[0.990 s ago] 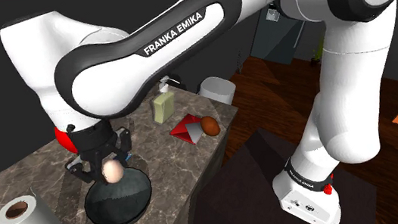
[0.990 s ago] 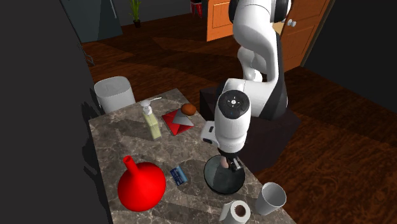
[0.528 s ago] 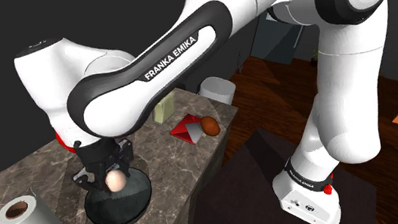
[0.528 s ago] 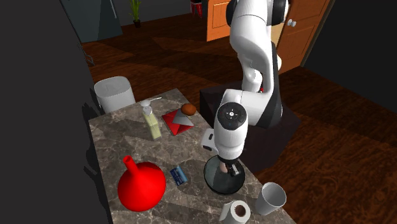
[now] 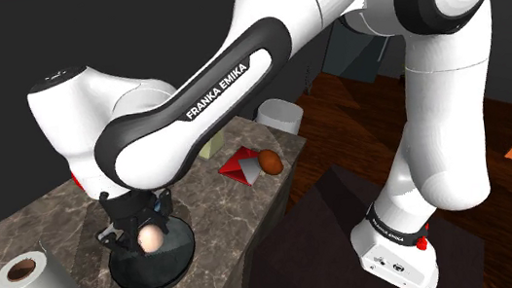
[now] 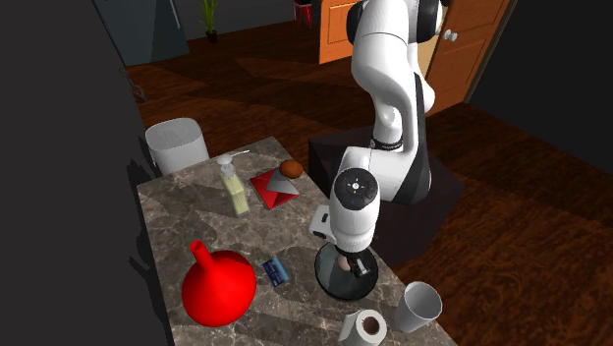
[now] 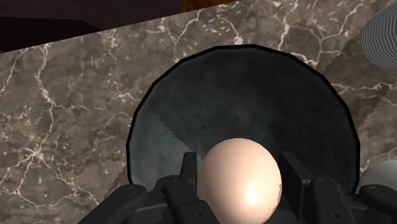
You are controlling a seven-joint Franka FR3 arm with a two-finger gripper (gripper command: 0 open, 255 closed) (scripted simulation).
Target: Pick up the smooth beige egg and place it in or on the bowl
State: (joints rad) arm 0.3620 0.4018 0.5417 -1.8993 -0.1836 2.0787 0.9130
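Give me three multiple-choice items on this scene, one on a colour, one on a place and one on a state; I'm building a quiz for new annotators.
1. What colour is the funnel?
A. Blue
B. Red
C. Green

2. Where is the beige egg?
A. In the gripper, over the dark bowl
B. Inside the funnel
C. Balanced on the funnel's spout

3. What state is the gripper in?
A. Open and empty
B. Shut on nothing
C. Shut on the egg

Answers:
1. B: the second exterior view shows a bright red funnel on the marble counter.
2. A: the wrist view shows the egg between the black fingers, with the bowl beyond it.
3. C: both fingers press against the egg's sides.
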